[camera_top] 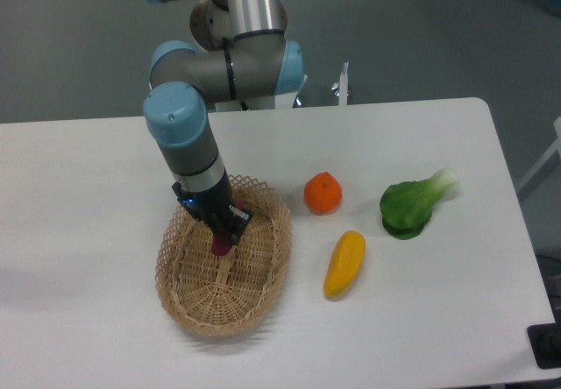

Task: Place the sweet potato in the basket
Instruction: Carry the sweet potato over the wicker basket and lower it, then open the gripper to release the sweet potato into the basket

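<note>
The tan wicker basket (195, 297) with a lacy rim lies on the white table at front left. My gripper (223, 240) reaches down inside the basket, over its middle. A bit of the magenta sweet potato (222, 246) shows between the fingers, low in the basket; most of it is hidden by the gripper. The gripper is shut on it. I cannot tell whether the sweet potato touches the basket floor.
A round orange (323, 193) sits right of the basket. A yellow-orange oblong fruit (344, 264) lies in front of it. A green bok choy (414, 202) lies further right. The arm's base stands at the table's back edge.
</note>
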